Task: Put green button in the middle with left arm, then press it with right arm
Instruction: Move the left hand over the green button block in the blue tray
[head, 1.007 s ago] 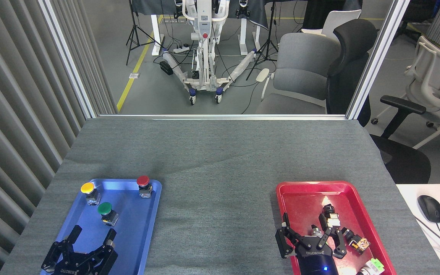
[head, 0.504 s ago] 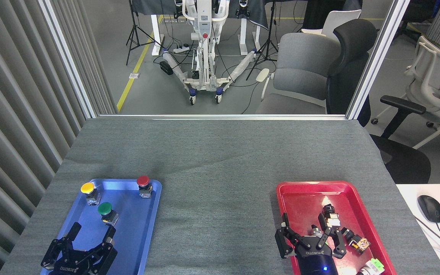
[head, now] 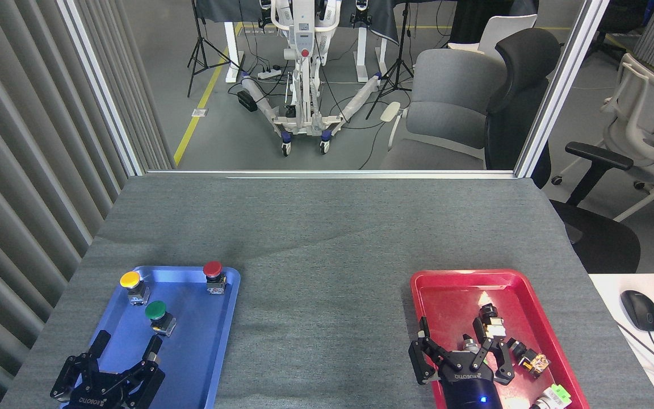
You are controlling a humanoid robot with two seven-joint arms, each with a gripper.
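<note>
Since the earlier frames the left gripper point(head: 125, 345) has shifted slightly toward 9 o'clock, still about as close to the green button point(head: 156, 312); the right gripper point(head: 456, 339) has stayed where it was. The left gripper's fingers are spread apart and hold nothing. The green button stands upright in the blue tray, at about 8 o'clock on the table point(head: 321, 244). It has a round, dark-green mushroom cap on a short square body of black and silver. At its 11 o'clock stands the yellow button point(head: 130, 281), and at its 1 o'clock the red button point(head: 213, 272); all three are apart from each other. The middle of the table is bare grey felt. The right gripper hangs over the red tray point(head: 446, 284), fingers spread and empty, above some small parts point(head: 525, 358).
</note>
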